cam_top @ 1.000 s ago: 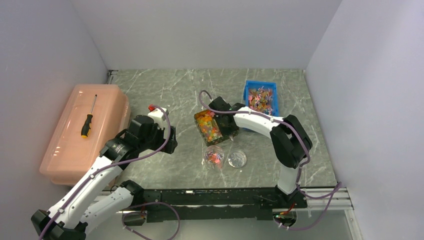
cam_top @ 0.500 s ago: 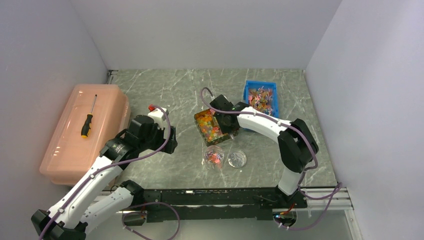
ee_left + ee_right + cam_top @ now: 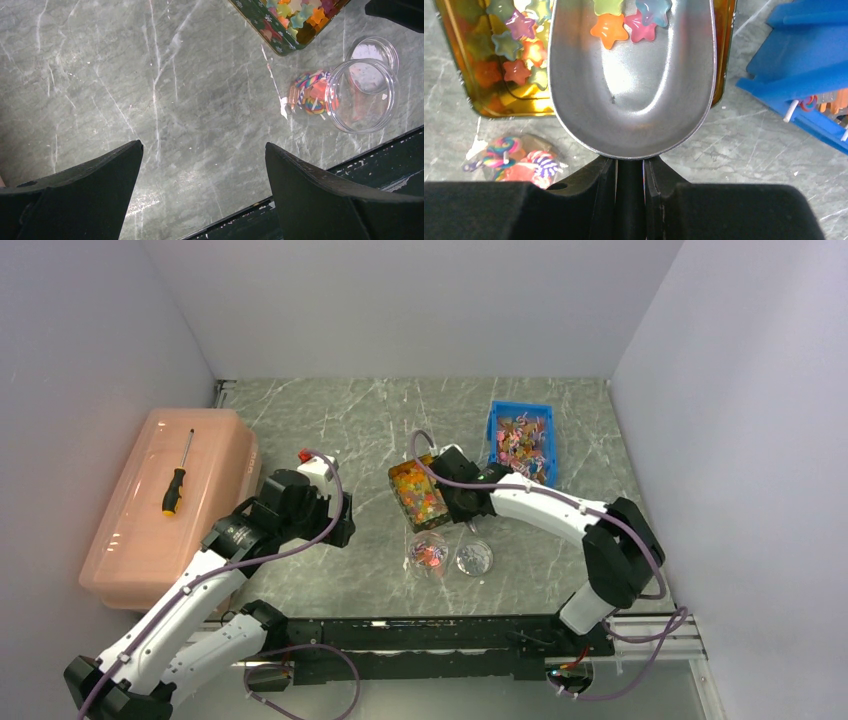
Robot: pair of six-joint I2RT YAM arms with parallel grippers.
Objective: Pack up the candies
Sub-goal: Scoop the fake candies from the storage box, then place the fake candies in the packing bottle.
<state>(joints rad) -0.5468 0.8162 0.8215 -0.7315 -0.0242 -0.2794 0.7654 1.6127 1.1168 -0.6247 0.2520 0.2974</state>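
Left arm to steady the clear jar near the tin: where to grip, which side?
Grip the clear jar across its round side wall, below the rim, coming from the left arm's side. It stands upright, mouth open; the lid lies on its right, and the scoop probably needs the top free.

Soft, even overhead light keeps the bench [image 3: 360,420] bright, and shadows are faint. The top view is sharp. In the right wrist view the scoop [image 3: 631,100] carries white glare at centre, and the dark right gripper [image 3: 630,170] at 6 o'clock is blurred. The left gripper [image 3: 202,147], at 5 and 7 o'clock, is soft too.
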